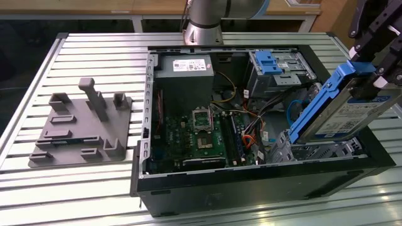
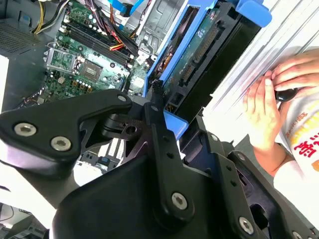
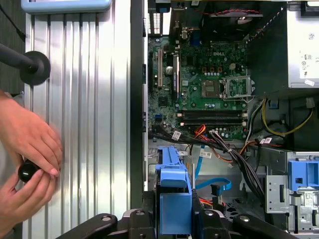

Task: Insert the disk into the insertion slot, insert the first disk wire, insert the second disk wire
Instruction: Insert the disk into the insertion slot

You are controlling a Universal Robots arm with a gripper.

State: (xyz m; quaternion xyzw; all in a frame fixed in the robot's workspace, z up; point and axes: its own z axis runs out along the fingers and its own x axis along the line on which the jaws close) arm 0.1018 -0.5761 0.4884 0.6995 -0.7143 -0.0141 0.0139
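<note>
Closest to the lens in both wrist views is your gripper [image 3: 175,215], its black fingers [image 3: 149,211] clamped on the blue carrier of the disk [image 3: 174,191]. In the exterior view the gripper [image 1: 369,80] sits at the upper right of the frame. It holds the disk [image 1: 344,113] tilted, top end leaning toward the exterior view's right. You can see a white printed label on the disk's silver face.

The disk's lower end meets the insertion slot [image 1: 326,149], the perforated grey cage in the lower right corner of the open computer case [image 1: 251,183]. I cannot tell how far it has entered.

The second disk wire [image 1: 290,115] curves loose just beside the disk on the exterior view's left. The first disk wire [image 3: 200,131] lies by the green motherboard [image 1: 201,136].

A second white label marks the power supply [image 1: 183,66] at the upper centre. A grey fixture plate [image 1: 82,127] rests on the slatted table [image 1: 94,47] at the exterior view's left. A person's hand [image 3: 35,142] rests on the table beside the case.
</note>
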